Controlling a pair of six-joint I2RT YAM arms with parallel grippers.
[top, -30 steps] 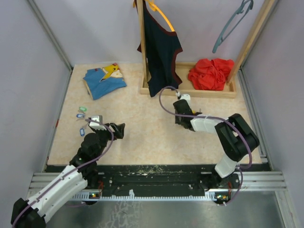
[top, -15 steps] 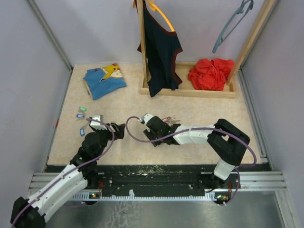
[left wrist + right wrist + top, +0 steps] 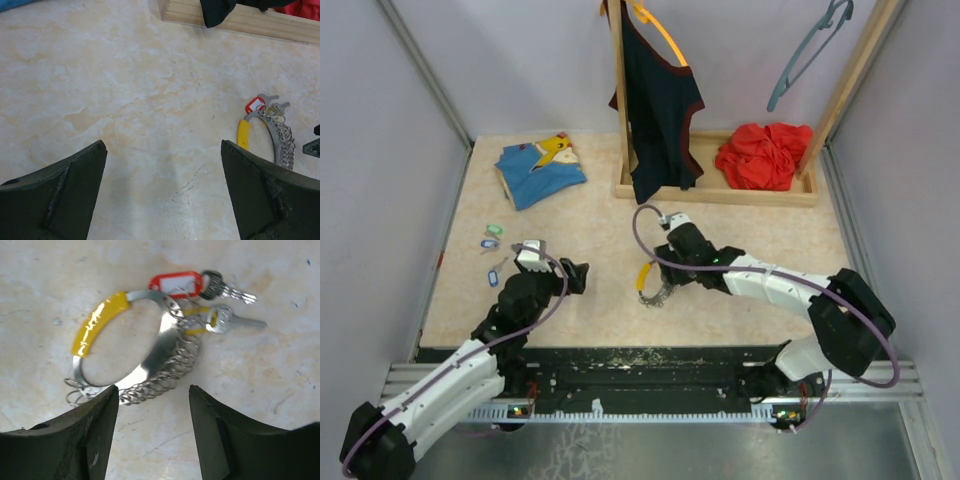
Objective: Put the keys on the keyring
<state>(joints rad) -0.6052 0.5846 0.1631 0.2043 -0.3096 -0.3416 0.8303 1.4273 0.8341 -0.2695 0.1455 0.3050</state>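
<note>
On the marbled table [image 3: 770,220], the keyring [image 3: 156,350] lies free at centre beneath the spread right gripper [image 3: 153,396], the keys [image 3: 492,231] threaded at two o'clock, the left gripper [image 3: 162,150] gaping.

Bright, even light falls from above. Close up, the keyring [image 3: 157,340] is sharp, and its yellow part has little white shiny spots. Only a soft, faint shadow sits right under the keyring. The right gripper [image 3: 152,389], closer to the camera than the keyring, looks dark and a bit blurry. So does the left gripper [image 3: 162,145]. From the top, far from the keyring, the walls [image 3: 380,200] lean outward.
</note>
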